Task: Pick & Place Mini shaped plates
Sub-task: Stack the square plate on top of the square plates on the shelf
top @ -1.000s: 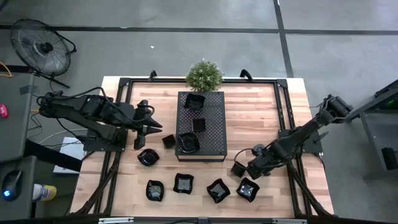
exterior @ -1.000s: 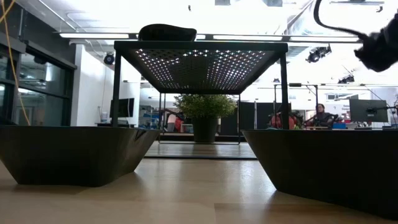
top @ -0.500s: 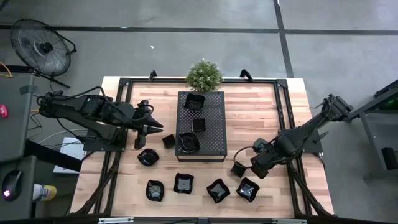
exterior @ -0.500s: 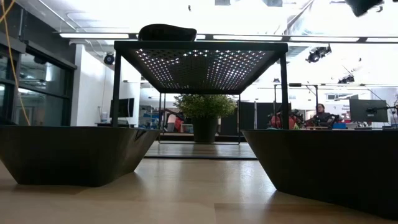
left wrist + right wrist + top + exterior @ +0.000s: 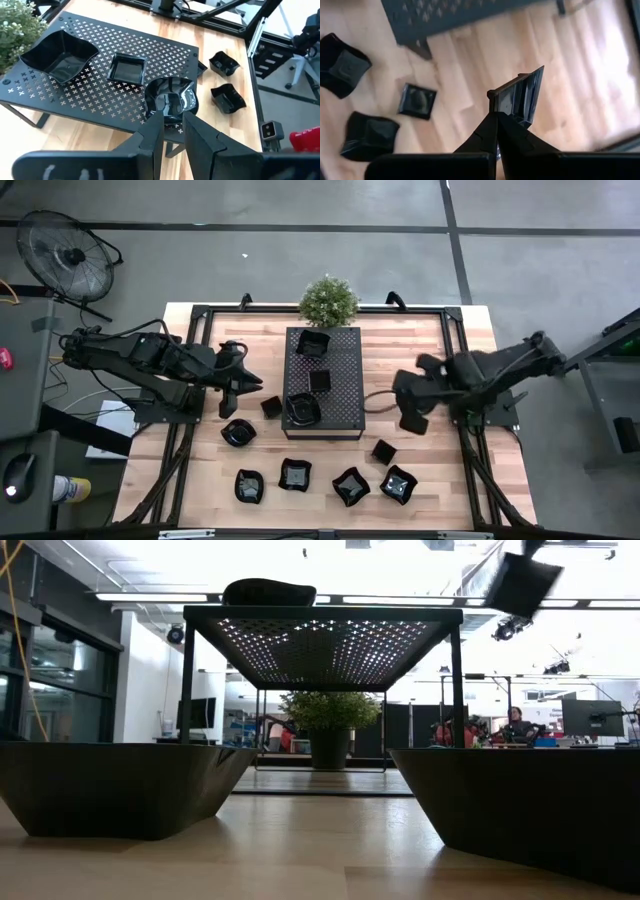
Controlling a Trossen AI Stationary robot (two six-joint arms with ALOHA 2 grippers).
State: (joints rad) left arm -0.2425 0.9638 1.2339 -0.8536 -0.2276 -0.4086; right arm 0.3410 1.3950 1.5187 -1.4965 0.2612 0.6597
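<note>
**Holding a square mini plate aloft on the right**

Watching from my station, I see the right claw [image 5: 413, 420] pinching a small square plate [image 5: 519, 99] by its rim, lifted clear of the tabletop [image 5: 420, 355], right of the perforated tray [image 5: 345, 395]. In the low view that plate [image 5: 519, 584] hangs tilted, high at the right.

Three plates sit on the tray: a wavy one [image 5: 60, 55] at the far end, a small square one [image 5: 126, 68] mid-tray, and a rounded one [image 5: 171, 98] at the near end. More plates lie on the tabletop near the tray's near end, among them a small square one [image 5: 384, 451] below the lifted plate.

My left claw [image 5: 243, 385] waits just left of the tray, its fingers [image 5: 152, 131] slightly spread and holding nothing. A potted plant [image 5: 328, 301] stands at the far edge.
</note>
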